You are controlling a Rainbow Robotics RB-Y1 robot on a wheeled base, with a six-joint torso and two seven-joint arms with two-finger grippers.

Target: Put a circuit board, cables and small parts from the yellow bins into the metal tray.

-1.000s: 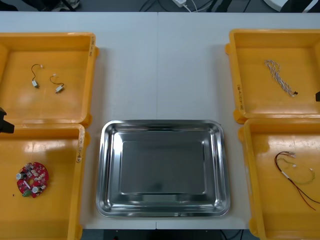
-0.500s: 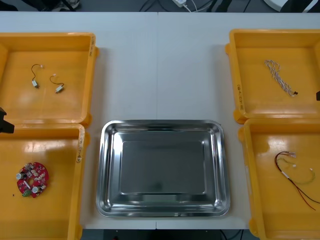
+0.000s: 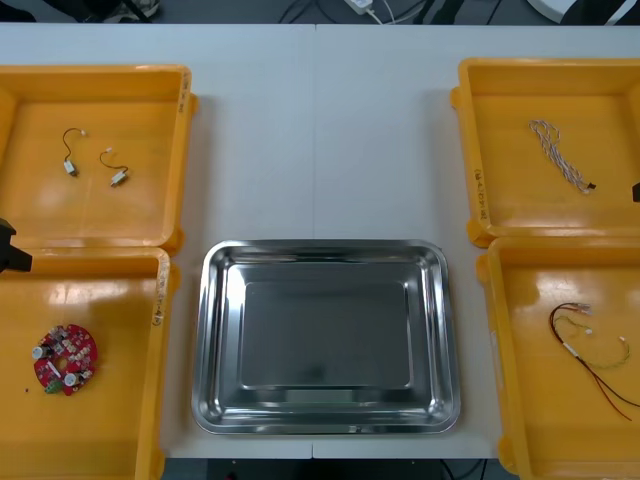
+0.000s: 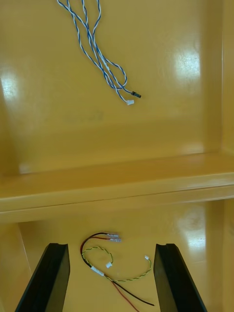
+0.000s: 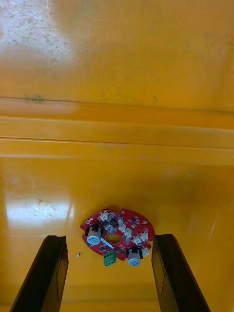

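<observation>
A round red circuit board point(image 3: 65, 359) point(image 5: 118, 236) lies in the near left yellow bin point(image 3: 110, 440). My left gripper point(image 5: 108, 278) is open above the wall between the left bins, the board on the near side of the fingers; in the front view its tip point(image 3: 12, 250) shows at the left edge. My right gripper point(image 4: 113, 280) is open over the near part of the far right bin, with the red and yellow cable point(image 3: 592, 352) point(image 4: 113, 265) in the near right bin. The twisted blue and white cable point(image 3: 560, 155) point(image 4: 100, 56) lies in the far right bin. The metal tray point(image 3: 222, 410) sits bare in the middle.
Two small metal parts point(image 3: 92, 165) with short wires lie in the far left bin point(image 3: 175, 110). The bin walls stand between each pair of bins. A strip of bare white table point(image 3: 325, 130) lies beyond the tray.
</observation>
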